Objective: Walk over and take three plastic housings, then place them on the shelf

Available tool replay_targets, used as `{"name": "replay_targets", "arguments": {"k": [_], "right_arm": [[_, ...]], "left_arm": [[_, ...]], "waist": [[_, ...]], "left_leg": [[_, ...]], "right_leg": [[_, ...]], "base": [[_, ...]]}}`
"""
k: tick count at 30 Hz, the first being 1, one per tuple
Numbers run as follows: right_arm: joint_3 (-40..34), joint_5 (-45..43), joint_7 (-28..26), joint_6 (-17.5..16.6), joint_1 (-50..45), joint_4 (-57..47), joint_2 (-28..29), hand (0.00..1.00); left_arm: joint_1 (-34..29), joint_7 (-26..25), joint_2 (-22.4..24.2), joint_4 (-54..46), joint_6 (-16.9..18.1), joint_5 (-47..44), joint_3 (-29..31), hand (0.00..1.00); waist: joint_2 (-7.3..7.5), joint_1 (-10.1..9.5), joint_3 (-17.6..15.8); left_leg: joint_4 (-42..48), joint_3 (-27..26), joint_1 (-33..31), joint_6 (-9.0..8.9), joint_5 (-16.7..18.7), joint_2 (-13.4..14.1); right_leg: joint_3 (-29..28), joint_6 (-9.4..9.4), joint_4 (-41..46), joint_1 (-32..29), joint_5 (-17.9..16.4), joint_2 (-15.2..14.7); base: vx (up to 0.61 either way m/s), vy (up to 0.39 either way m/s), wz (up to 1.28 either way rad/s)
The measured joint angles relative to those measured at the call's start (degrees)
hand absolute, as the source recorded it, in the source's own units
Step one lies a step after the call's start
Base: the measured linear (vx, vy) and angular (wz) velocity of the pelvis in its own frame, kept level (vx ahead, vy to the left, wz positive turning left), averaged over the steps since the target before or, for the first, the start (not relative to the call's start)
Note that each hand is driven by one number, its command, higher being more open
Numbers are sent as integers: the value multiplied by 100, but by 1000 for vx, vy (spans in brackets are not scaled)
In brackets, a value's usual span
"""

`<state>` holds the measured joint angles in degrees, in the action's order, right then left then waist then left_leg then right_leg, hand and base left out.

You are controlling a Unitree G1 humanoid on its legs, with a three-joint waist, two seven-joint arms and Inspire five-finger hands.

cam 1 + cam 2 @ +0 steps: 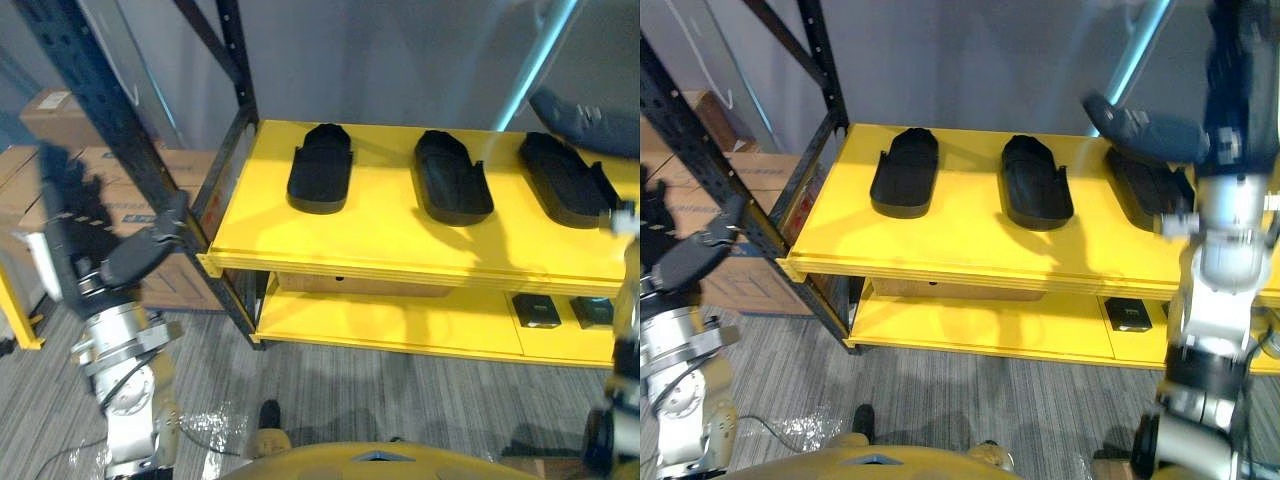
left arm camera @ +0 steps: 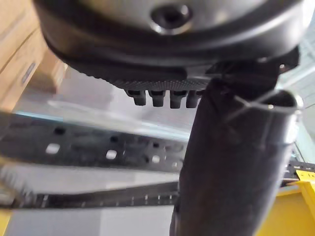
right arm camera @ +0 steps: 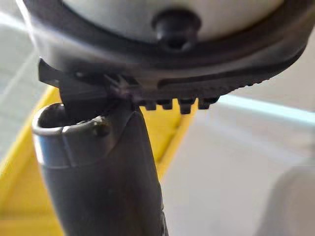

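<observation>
Three black plastic housings lie in a row on the top board of a yellow shelf [image 1: 380,240]: the left one [image 1: 322,167], the middle one [image 1: 452,177] and the right one [image 1: 566,178]. My left hand [image 1: 95,235] is raised at the far left, beside the shelf's corner, with straight fingers and nothing in it. My right hand [image 1: 1232,90] hangs above the shelf's right end, its thumb [image 1: 1145,128] pointing over the right housing [image 1: 1145,185], and it is empty too. In the right eye view my right arm covers part of that housing.
A black rack upright [image 1: 110,110] stands slanting between my left hand and the shelf. Cardboard boxes [image 1: 50,165] are stacked at the left. The lower yellow board carries small black boxes [image 1: 537,311] and a flat carton [image 1: 360,285]. Grey carpet [image 1: 400,400] lies before the shelf.
</observation>
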<state>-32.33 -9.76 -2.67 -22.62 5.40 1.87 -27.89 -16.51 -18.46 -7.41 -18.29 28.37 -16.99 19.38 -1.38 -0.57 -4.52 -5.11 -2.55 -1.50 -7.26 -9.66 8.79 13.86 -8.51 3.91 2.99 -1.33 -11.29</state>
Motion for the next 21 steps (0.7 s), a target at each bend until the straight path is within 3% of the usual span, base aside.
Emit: {"name": "replay_targets", "arguments": {"k": [3,5,8,10,13,16,19,21], "right_arm": [[-537,-262,85,438,-942,2,908,100],[-692,-435,15,478,-1442,1,1402,100],[-702,-546,-199,526,-2154,0,1906,100],[-679,-644,-311,637,-2441,95,2109,100],[-460,-816,-475,776,-2445,967,2051,100],[135,-935,-863,1246,-2020,3473,1823,100],[253,-943,-1174,1444,-1687,5017,1921,100],[245,-981,-1287,1454,-1571,5520,1964,100]], "left_arm": [[-199,-658,353,-2,140,351,667,100],[-409,-1058,497,17,288,467,1219,100],[-571,-1346,643,465,549,465,2084,100],[-607,-1311,656,1176,532,463,2295,100],[-579,-911,563,2479,370,250,2117,100],[-338,45,267,4867,-318,-357,1420,100],[-147,669,281,6091,-774,-709,871,100],[-66,1010,285,6565,-1087,-934,682,100]], "waist": [[-116,164,73],[-138,244,89],[-162,245,209],[-180,244,267],[-143,232,284],[-36,202,302],[25,146,243],[48,126,206]], "left_leg": [[0,-57,13,-35,37,20],[1,-141,44,-62,63,78],[2,-300,119,-93,135,176],[2,-339,182,-93,170,193],[1,-353,204,-20,246,189],[0,-360,203,61,251,168],[-1,-362,197,70,256,130],[-1,-371,215,101,278,94]], "right_leg": [[-42,1,-33,-5,-1,15],[-131,6,-49,-35,4,68],[-273,17,-85,-38,7,155],[-309,39,-99,-1,-6,170],[-323,71,-102,7,-64,170],[-342,98,-102,11,-91,162],[-385,110,-111,15,-113,138],[-463,105,-116,27,-121,123]], "base": [[26,-15,-11],[20,-26,-21],[0,-36,-28],[-3,-28,-11],[-46,-2,-3],[-26,5,1],[0,0,0],[16,7,0]]}}
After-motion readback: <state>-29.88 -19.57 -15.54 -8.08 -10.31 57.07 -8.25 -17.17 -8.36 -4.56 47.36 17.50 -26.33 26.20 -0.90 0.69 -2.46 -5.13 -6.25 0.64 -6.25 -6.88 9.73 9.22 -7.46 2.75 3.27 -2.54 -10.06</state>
